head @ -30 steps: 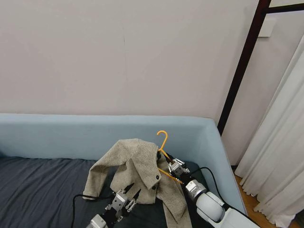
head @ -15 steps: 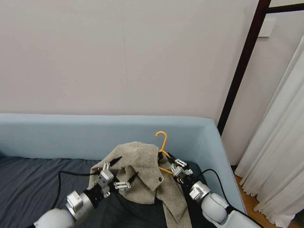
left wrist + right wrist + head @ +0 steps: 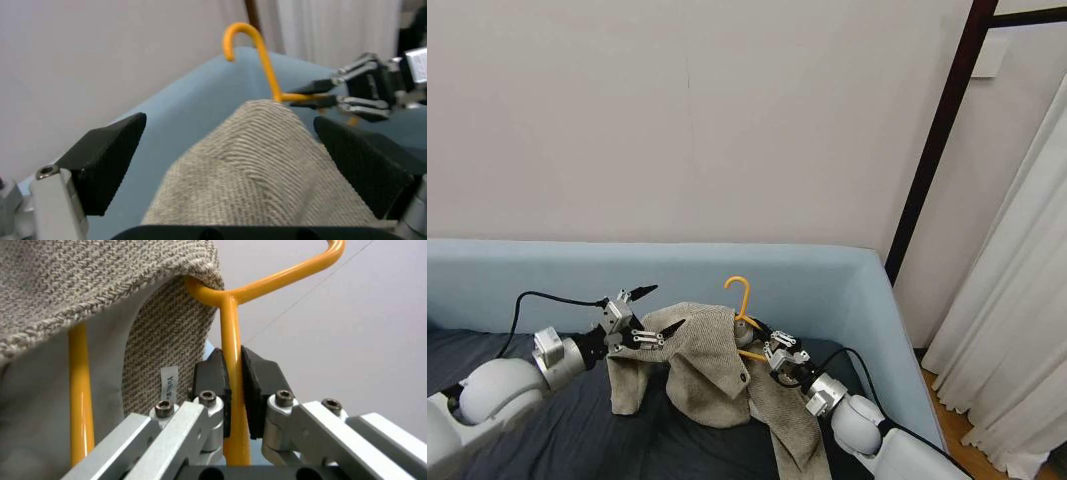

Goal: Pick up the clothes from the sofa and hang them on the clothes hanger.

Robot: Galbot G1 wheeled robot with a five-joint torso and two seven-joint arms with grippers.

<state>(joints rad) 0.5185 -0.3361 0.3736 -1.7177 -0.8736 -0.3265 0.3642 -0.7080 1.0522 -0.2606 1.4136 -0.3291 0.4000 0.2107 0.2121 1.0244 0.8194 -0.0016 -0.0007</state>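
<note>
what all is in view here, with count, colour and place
jacket: 1, beige knit, draped on the hanger over the sofa's right end
hanger: 1, orange, under the jacket, hook up
sofa: 1, light blue with a dark seat, along the wall
wall: 1, off-white, behind the sofa
frame post: 1, dark, right of the sofa
curtain: 1, white, far right
left tool: 1, open, either side of the jacket's shoulder
right tool: 1, shut on the hanger's bar
</note>
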